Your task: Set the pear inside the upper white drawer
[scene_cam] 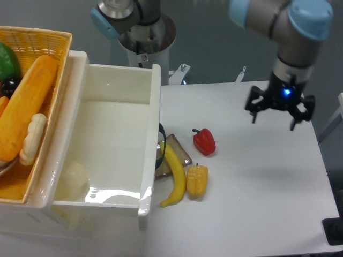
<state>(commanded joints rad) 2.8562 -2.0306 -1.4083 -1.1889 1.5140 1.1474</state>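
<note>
**Pear in the drawer, my tool up and empty**

The pear (73, 179) lies inside the upper white drawer (151, 107), low in its near left corner, resting against the left wall. That is where the task wants it, so I judge the placing done.

My tool (280, 111) hangs above the bare right part of the worktop (257, 203), well apart from the drawer and from every fruit. Its fingers are spread and nothing sits between them, which fits a hand that has nothing left to carry.

Just beside the drawer's front, by the black handle (161, 144), lie a banana (175, 179), a yellow pepper (196, 181) and a red pepper (204, 141); they are no part of my job. The wicker basket (51, 40) on the left holds other food, overlapping the drawer's left rim.
</note>
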